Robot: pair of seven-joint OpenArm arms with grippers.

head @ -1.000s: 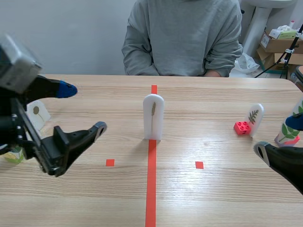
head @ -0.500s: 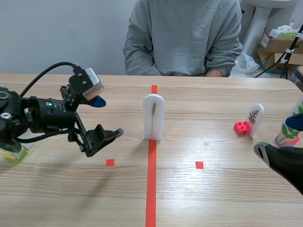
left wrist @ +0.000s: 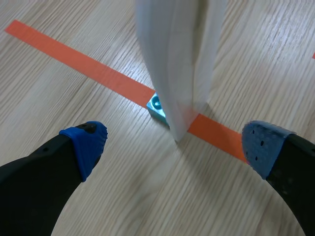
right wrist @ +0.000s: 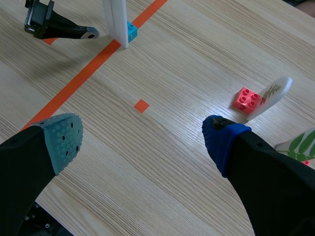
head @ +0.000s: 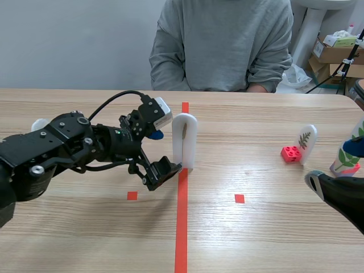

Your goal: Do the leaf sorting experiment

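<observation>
The left end effector (head: 164,151) — wide open, nothing held — has been swung across the worktop (head: 267,239) to the upright white card (head: 185,142), so a pickup is judged next.

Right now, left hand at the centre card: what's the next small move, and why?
Probably ease the left hand forward a little. It is open, and the upright white card stands centred in the gap but just ahead of the pads, apparently untouched. Closing now might only catch its near edge.
</observation>
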